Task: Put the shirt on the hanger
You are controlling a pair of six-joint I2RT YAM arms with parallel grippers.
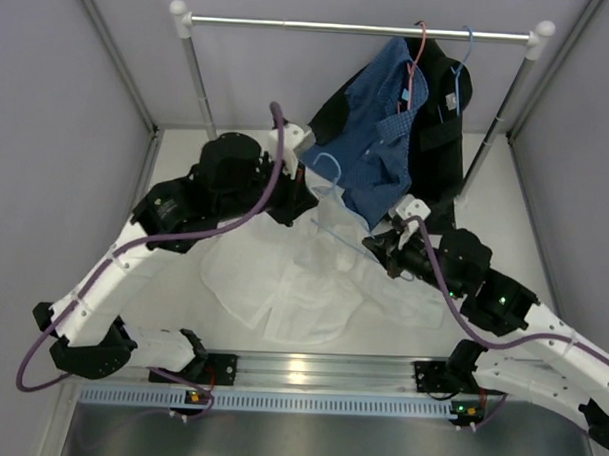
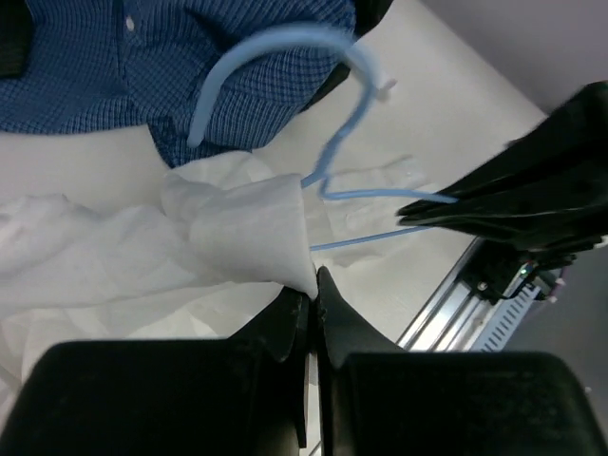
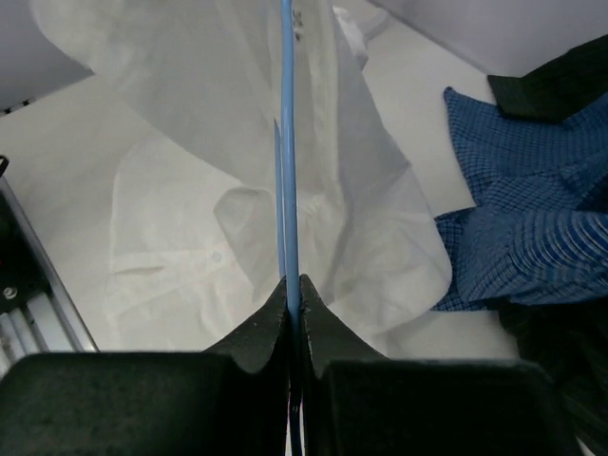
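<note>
Left gripper (image 2: 313, 285): clenched; tips pinch the edge of a raised fold of the white shirt (image 1: 282, 287); the fold stands just at 9 o'clock of the hanger's neck.
Right gripper (image 3: 293, 290): clenched on the thin wire of the light-blue hanger (image 2: 285, 36); in the right wrist view the wire runs from the tips toward 12 o'clock, across white cloth.
Hanger position: mid-table in the top view, held above the shirt; hook toward 12 o'clock; right gripper at its 3 o'clock end, left gripper at 10 o'clock; cannot tell whether any wire sits inside the cloth.
Shirt position: crumpled on the table (image 1: 524, 236), spread from centre toward 6 o'clock.
Rack: rail (image 1: 362, 28) at 12 o'clock; blue checked shirt (image 1: 388, 131) on a red hanger (image 1: 419, 52); black garment (image 1: 443, 133) on a blue hanger (image 1: 466, 44), both at 1 o'clock.
Counts: grippers two; hangers three; garments three; rails one.
</note>
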